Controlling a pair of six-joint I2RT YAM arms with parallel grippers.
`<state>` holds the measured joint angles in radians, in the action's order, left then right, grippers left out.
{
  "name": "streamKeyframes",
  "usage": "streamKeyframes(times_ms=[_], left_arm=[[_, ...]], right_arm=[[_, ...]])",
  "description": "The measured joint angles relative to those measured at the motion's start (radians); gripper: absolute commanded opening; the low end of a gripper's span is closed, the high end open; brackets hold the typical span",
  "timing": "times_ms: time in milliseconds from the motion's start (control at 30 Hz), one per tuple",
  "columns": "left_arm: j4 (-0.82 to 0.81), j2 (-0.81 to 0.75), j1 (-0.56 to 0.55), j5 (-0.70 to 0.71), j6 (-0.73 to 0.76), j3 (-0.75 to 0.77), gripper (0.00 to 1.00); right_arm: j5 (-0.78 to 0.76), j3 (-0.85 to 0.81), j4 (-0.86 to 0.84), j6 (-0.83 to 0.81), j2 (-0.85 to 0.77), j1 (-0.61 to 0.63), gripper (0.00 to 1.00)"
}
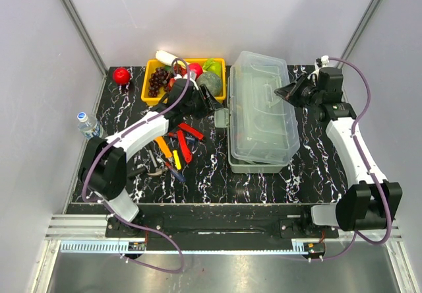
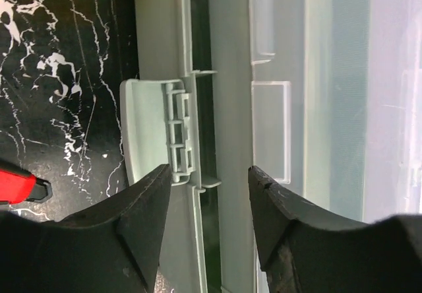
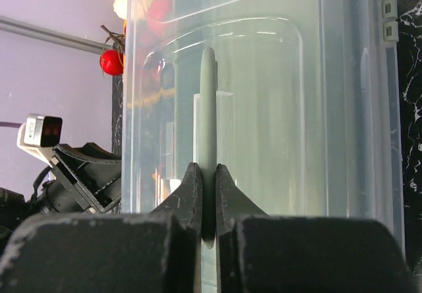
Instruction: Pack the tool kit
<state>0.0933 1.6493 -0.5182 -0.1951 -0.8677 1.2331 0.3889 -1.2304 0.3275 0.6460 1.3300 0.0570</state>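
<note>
The grey-green toolbox (image 1: 260, 118) stands mid-table with its clear lid (image 1: 257, 95) over it. My right gripper (image 1: 285, 92) is shut on the lid's thin grey-green handle (image 3: 208, 95), with its fingertips (image 3: 208, 174) pinching it. My left gripper (image 1: 214, 105) is open at the box's left side. Its jaws (image 2: 210, 181) are in the air just short of the box, by the flipped-out latch (image 2: 155, 131). A dark gap shows between the rim and the lid. Red-, yellow- and orange-handled tools (image 1: 175, 149) lie loose on the table to the left of the box. One red handle (image 2: 16, 187) shows in the left wrist view.
A yellow tray of fruit (image 1: 150, 96) stands behind the left arm, with a red apple (image 1: 120, 75) to its left. A water bottle (image 1: 86, 123) stands at the table's left edge. White walls close in the back and both sides.
</note>
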Motion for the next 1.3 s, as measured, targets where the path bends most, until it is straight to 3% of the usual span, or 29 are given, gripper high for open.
streamKeyframes(times_ms=[433, 700, 733, 800, 933, 1000, 1100, 1300], left_arm=[[0.015, 0.111, -0.037, -0.054, 0.024, 0.002, 0.55], [-0.104, 0.109, -0.038, -0.127, 0.049, -0.003, 0.58], [-0.116, 0.103, -0.036, -0.127, 0.053, -0.007, 0.58], [-0.133, 0.09, -0.037, -0.128, 0.061, -0.014, 0.59], [-0.156, 0.071, -0.041, -0.134, 0.079, -0.018, 0.59], [-0.164, 0.066, -0.044, -0.136, 0.086, -0.018, 0.59], [-0.17, 0.061, -0.051, -0.138, 0.096, -0.018, 0.61], [-0.171, 0.061, -0.074, -0.155, 0.131, -0.018, 0.63]], right_arm=[[0.031, 0.055, -0.105, 0.117, -0.001, -0.033, 0.0], [0.021, 0.063, -0.111, 0.129, -0.003, -0.034, 0.01], [0.019, 0.063, -0.111, 0.128, -0.005, -0.035, 0.05], [0.014, 0.063, -0.103, 0.126, -0.009, -0.038, 0.22], [-0.004, 0.061, -0.108, 0.132, -0.021, -0.042, 0.7], [-0.018, 0.055, -0.114, 0.13, -0.034, -0.042, 0.84], [-0.071, 0.037, -0.108, 0.105, -0.065, -0.042, 0.93], [-0.172, -0.026, -0.032, 0.02, -0.109, -0.042, 0.95]])
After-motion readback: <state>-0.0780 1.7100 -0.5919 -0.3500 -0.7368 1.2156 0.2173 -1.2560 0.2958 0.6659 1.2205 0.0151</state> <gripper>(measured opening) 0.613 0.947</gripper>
